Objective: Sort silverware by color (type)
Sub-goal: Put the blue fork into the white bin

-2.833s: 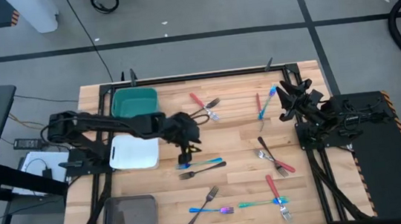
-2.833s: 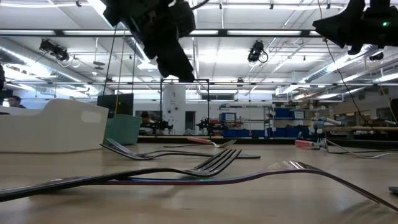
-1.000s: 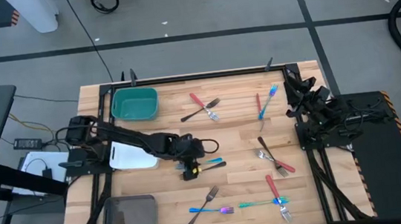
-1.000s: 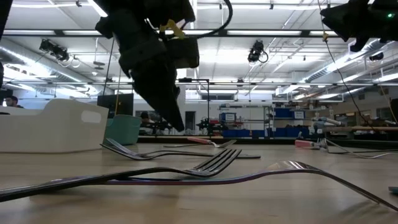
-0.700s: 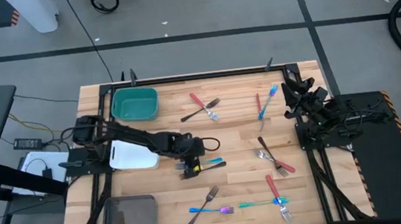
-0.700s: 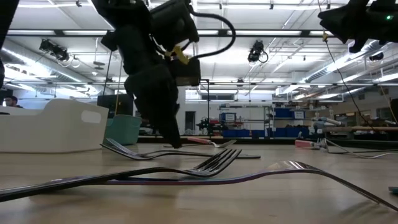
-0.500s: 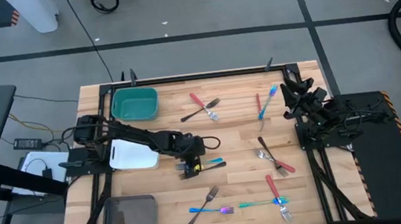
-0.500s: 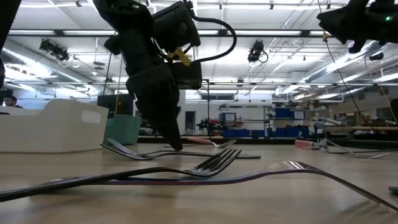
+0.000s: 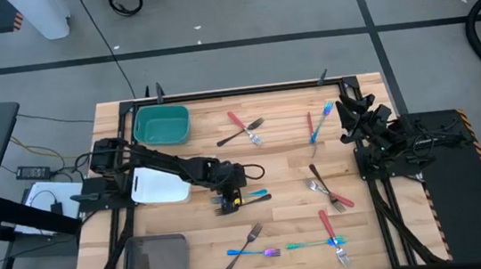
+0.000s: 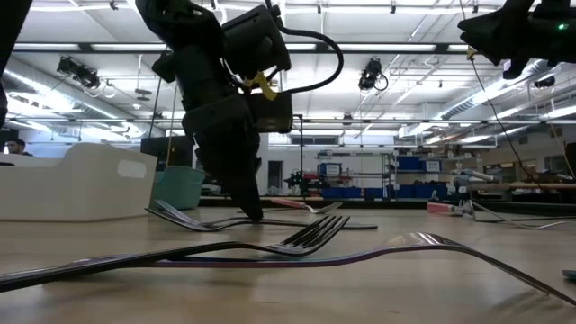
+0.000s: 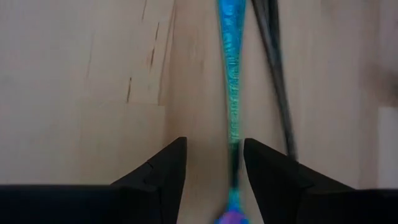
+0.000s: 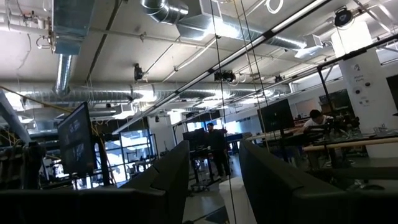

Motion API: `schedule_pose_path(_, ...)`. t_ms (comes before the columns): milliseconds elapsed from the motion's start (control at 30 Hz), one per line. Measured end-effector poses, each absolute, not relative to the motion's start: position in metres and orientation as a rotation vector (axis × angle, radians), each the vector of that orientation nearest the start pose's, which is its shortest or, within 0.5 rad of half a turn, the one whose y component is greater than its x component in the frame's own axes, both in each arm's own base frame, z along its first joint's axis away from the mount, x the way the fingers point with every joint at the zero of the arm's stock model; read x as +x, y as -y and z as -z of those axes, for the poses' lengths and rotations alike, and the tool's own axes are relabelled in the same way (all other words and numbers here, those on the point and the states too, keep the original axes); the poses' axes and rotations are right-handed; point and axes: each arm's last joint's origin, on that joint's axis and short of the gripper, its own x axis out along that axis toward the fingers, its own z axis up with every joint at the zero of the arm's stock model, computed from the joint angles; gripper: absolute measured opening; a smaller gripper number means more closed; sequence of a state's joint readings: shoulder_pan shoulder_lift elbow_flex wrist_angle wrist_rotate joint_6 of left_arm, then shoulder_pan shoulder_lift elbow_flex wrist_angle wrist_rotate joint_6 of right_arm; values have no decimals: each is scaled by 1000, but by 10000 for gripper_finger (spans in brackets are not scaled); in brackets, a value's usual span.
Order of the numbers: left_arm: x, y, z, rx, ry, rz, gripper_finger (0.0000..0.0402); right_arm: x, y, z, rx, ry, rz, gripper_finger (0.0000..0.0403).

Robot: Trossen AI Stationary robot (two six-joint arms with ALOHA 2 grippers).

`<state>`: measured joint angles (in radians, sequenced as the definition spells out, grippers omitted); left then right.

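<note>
At the counter's (image 9: 198, 157) left side we see 3 trays: a teal tray (image 9: 161, 126) at the far edge, a white tray (image 9: 158, 186) in the middle and a grey tray (image 9: 156, 257) at the near edge.

The left arm reaches from the left across the white tray toward the counter's centre. The left tool (image 9: 228, 200) is lowered to the counter surface, and its fingers (image 11: 165, 171) stand apart on either side of an iridescent blue fork (image 11: 232, 112). In the left wrist view the blue handle runs through the gap between the 2 fingers, and we cannot tell whether they touch it. A dark fork (image 11: 273, 68) lies just beside the blue one on the counter.

The remaining silverware lies loose on the counter, none of it in a tray:
- 1 red-handled fork (image 9: 238, 124) crossed with another dark fork (image 9: 245, 131), right of the teal tray.
- 1 dark fork crossed with 1 iridescent fork (image 9: 251, 253) near the front edge.
- 1 red and 1 blue piece (image 9: 319, 117) side by side at the far right.
- More red, dark and iridescent pieces (image 9: 329, 192) in front of the right arm.

The right tool (image 9: 346, 114) is raised at the counter's right edge, and its fingers (image 12: 171, 168) stand apart, holding nothing.
</note>
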<state>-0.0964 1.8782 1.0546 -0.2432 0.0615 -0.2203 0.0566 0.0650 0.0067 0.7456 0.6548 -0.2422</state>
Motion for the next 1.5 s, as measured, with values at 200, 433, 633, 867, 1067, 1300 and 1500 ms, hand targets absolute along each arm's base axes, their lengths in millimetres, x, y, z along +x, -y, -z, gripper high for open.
schedule_pose_path(200,357,34,-128,-193,-1084,28,172,76,13,-224,13,577,648,149)
schedule_pose_path(433,354,14,-124,-161,-1132,-63,171,74,13,-225,-26,582,664,149)
schedule_pose_path(633,352,8,-120,-143,-1158,-113,145,74,14,-226,-35,583,670,149)
schedule_pose_path(867,352,7,-117,-85,-1164,-160,85,74,14,-226,-32,586,670,149)
schedule_pose_path(1067,351,6,-117,-37,-1171,-154,21,74,14,-226,-31,586,670,149)
schedule_pose_path(1300,351,3,-117,-50,-1179,-91,21,74,14,-226,-29,584,674,149)
schedule_pose_path(1500,348,2,-131,-54,-1145,-82,22,74,14,-226,-30,583,674,149)
